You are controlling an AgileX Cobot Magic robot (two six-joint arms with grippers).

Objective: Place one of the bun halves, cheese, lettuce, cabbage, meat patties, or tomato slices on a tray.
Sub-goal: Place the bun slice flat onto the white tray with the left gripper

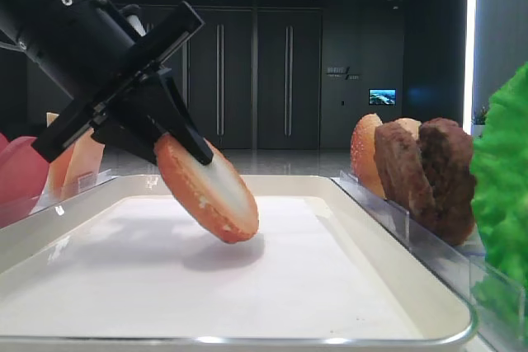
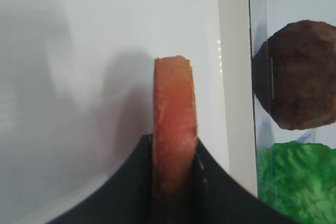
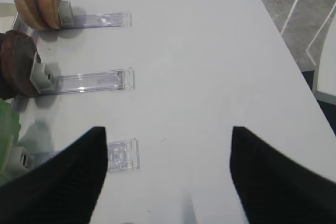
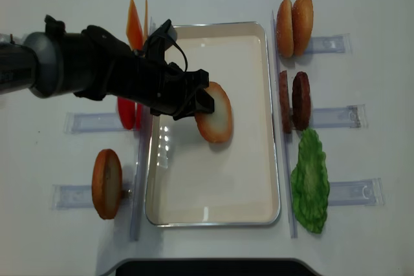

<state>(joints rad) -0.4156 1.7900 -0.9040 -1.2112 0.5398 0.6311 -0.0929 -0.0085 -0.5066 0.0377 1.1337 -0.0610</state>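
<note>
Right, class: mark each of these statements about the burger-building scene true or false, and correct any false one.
1. The left pincer is shut on a bun half. True.
2. The bun half lies flat on the tray. False: it hangs tilted above the tray floor, its shadow beneath it.
3. The meat patties stand to the right of the tray. True.
4. The lettuce is inside the tray. False: it sits outside, beyond the right rim.
5. The right pincer holds a tomato slice. False: it is open and holds nothing.
</note>
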